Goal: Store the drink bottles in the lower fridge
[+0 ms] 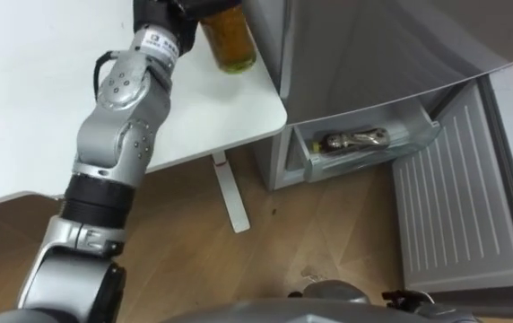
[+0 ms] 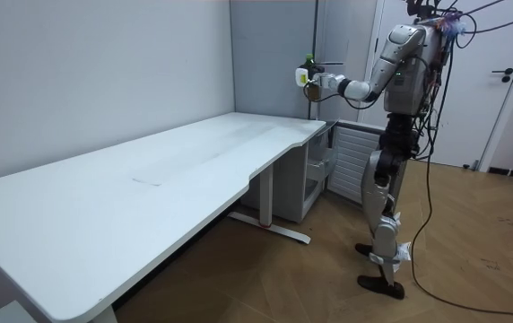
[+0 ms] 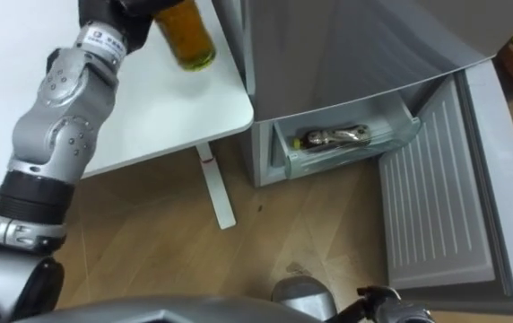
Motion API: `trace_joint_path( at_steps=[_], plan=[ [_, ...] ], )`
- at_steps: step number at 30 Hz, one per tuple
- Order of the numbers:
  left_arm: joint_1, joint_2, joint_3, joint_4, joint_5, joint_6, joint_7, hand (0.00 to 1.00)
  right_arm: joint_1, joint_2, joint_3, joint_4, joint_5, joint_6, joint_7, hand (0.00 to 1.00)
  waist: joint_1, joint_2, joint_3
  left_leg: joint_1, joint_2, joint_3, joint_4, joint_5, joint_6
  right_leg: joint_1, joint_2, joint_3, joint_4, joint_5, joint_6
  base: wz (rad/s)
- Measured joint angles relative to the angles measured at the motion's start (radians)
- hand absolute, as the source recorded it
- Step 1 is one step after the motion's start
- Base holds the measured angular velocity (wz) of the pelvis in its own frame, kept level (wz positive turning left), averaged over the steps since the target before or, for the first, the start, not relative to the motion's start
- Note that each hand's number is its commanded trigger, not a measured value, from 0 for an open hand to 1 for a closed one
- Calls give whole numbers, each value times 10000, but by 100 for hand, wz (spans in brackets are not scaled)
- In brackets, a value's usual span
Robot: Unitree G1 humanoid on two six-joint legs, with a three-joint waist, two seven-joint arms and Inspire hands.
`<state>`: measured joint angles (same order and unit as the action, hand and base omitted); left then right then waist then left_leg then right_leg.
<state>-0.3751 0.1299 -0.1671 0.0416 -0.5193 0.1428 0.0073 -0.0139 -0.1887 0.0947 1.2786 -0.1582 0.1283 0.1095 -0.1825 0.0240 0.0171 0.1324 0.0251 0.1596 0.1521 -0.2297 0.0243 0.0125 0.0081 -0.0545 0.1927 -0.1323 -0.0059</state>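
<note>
Matt white table (image 1: 23,108), wood floor (image 1: 328,242), satin grey fridge (image 1: 373,54), clear plastic drawer (image 1: 382,152)

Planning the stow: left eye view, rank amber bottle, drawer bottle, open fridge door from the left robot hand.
1. amber bottle, held in the left robot hand.
2. drawer bottle, right of centre.
3. open fridge door, far right.

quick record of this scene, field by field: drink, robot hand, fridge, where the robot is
drink: bottle of amber liquid, held up over a corner of the white table
holder: left robot hand, curled round the bottle
access: fridge lower door open, drawer pulled out
drawer contents: one dark shiny item lying flat, kind unclear
robot: standing at the table's end, beside the fridge
</note>
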Motion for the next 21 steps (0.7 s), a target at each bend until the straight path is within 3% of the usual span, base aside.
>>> trace_joint_path(
  at_steps=[5,9,13,15,21],
  plan=[
    [6,-174,-272,-80,7,-1,-24,100,8,-24,198,-734,56,-74,-240,0,102,-58,11,-73,-7,67,4,0,1,-185,-15,27,105,-4,4,0],
    [7,-397,-620,-122,-9,-1,-71,100,7,-28,423,-1177,244,-287,-482,0,336,-132,-29,-171,-32,35,37,2,3,-249,-19,20,111,-14,20,5],
    [22,-404,-1186,-204,-12,-1,-247,100,78,52,495,-2053,549,-406,-533,0,529,-259,-99,-326,-10,9,146,2,3,-323,-34,-48,102,-11,15,2],
    [275,-399,-1314,-410,-18,-12,-265,100,255,204,799,-2887,1131,-711,-618,0,533,-334,-153,-311,5,-22,161,2,2,-294,-19,-70,98,-5,6,0],
    [717,-292,-2180,-412,-184,-22,-626,100,464,393,1522,-4349,1930,-1113,-770,0,498,-334,-159,-99,2,-8,130,1,2,-47,-79,-129,77,-4,7,5]
  ],
)
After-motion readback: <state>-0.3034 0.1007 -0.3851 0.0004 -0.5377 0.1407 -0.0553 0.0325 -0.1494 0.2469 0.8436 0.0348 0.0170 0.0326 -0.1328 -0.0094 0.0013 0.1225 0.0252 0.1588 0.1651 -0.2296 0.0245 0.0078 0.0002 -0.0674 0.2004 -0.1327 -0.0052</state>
